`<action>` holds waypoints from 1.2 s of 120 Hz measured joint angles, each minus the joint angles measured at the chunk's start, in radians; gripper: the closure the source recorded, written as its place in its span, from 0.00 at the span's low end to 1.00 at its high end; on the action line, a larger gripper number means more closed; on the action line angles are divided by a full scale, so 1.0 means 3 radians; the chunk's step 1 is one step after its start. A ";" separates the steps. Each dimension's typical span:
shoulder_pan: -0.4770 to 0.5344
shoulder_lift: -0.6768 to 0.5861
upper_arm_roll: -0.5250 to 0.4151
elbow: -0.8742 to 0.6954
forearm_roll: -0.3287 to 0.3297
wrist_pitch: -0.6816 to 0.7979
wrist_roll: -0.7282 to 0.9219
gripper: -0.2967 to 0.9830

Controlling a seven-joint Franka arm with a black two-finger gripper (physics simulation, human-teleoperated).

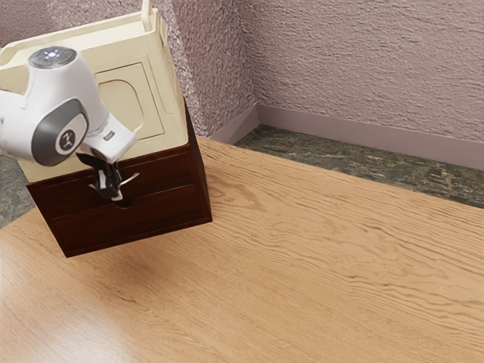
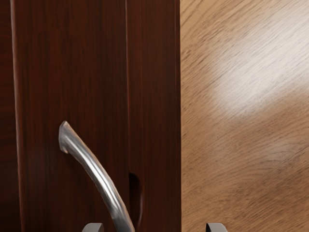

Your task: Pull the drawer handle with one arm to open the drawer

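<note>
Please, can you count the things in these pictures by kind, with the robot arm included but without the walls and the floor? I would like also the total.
Robot arm: 1
Dark brown cabinet: 1
Curved metal handle: 1
Cream box: 1
Wooden table: 1
Total: 5

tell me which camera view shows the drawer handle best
The wrist view: the curved metal handle shows up close there, with one end meeting the dark drawer front. The exterior view shows it small, with the hand partly covering it.
</note>
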 joint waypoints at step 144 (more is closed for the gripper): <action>-0.0344 -0.1237 -0.0002 -0.1361 0.0078 0.0372 -0.0030 0.84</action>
